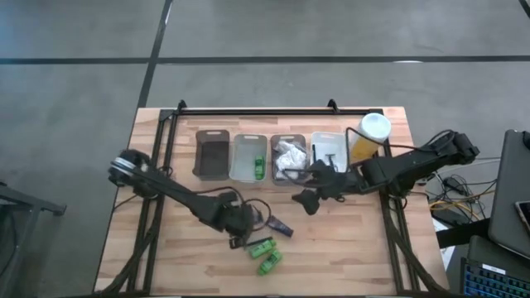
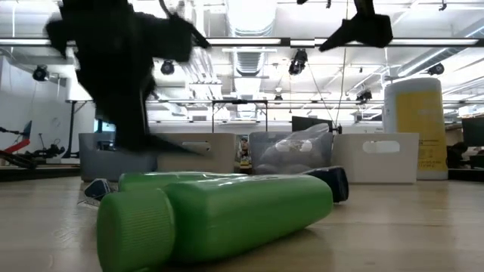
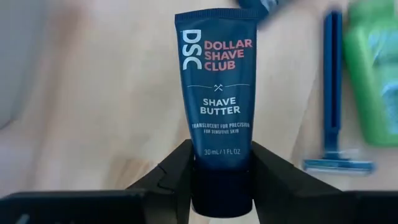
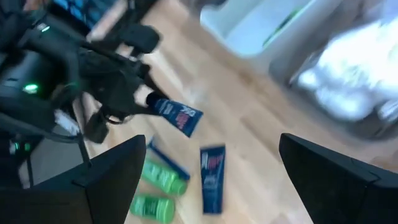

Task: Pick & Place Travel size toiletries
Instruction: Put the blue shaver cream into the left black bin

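Observation:
My left gripper (image 1: 244, 222) is shut on a dark blue tube (image 3: 214, 81) printed "Shave Butter", just above the table's near middle. A second dark blue tube (image 1: 279, 228), a blue razor (image 3: 333, 93) and two green bottles (image 1: 263, 247) (image 1: 269, 263) lie flat on the wood beside it. My right gripper (image 1: 308, 199) hangs open and empty above the table, just in front of the trays; its wrist view shows the held tube (image 4: 177, 117) and the loose items below. My left gripper pinches the tube's black cap end (image 3: 221, 186) between its two fingers. The fingers come from the table's left, and the tube sticks out forward along them, label up. The tube looks lifted clear of the wood.
Four trays stand in a row at the back: a dark one (image 1: 213, 155), a clear one (image 1: 240, 157) with a green bottle, a clear one (image 1: 300, 147) with white packets, a white one (image 1: 327, 142) with black sticks. A tall yellow cylinder (image 1: 368, 136) stands to their right.

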`<state>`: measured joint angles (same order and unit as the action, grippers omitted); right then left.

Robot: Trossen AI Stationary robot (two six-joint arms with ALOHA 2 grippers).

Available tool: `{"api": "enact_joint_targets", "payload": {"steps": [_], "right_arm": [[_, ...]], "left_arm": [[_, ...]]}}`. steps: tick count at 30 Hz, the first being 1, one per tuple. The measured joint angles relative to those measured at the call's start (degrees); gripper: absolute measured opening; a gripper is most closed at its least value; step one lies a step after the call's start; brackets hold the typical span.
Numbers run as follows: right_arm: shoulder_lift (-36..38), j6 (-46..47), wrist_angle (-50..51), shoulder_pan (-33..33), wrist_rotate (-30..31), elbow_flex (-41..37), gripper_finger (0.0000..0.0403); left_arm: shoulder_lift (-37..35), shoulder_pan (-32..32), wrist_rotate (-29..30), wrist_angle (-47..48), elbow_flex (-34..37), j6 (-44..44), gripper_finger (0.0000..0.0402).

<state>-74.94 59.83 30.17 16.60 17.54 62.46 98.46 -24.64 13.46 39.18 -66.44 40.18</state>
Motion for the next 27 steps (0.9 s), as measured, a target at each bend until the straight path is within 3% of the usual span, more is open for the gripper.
{"api": "enact_joint_targets", "payload": {"steps": [3, 6, 8, 10, 12, 15, 19, 24, 27], "right_arm": [[2.58, -0.01, 0.0, 0.0, 4.29, 0.0, 0.0364], [5.0, 0.09, 0.06, -0.02, 8.21, 0.0, 0.0364], [6.25, 0.17, 0.11, -0.15, 10.31, 0.0, 0.0364], [7.14, 0.18, 0.66, -0.18, 11.76, 0.0, 0.0364], [7.5, 0.2, 1.06, -0.24, 12.76, 0.0, 0.0363], [7.45, 0.53, 1.35, -0.37, 12.89, 0.0, 0.0363], [6.5, 2.07, 1.33, -0.37, 13.09, 0.0, 0.0364], [5.47, 3.52, 1.35, -0.37, 13.09, -0.01, 0.0363], [5.47, 3.67, 1.31, -0.37, 13.07, -0.04, 0.0364]], "left_arm": [[-6.81, -1.38, 7.39, 4.05, 0.08, 12.39, 0.0124], [-14.57, -1.84, 20.32, 8.6, 0.09, 28.17, 0.0124], [-19.18, -0.71, 28.5, 16.6, 0.07, 40.68, 0.0124], [-22.59, 1.44, 32.31, 25.61, 0.16, 48.79, 0.0124], [-25.27, 4.54, 33.6, 31.42, 0.97, 51.32, 0.0124], [-29.03, 10.65, 30.44, 30.65, 4.38, 47.84, 0.0124], [-32.38, 18.38, 22.39, 19.56, 12.15, 38.49, 0.0124], [-32.99, 28.47, 16.35, 8.44, 23.19, 37.92, 0.0127], [-32.88, 32.77, 9.08, 2.17, 28.13, 38.46, 0.0181]]}}
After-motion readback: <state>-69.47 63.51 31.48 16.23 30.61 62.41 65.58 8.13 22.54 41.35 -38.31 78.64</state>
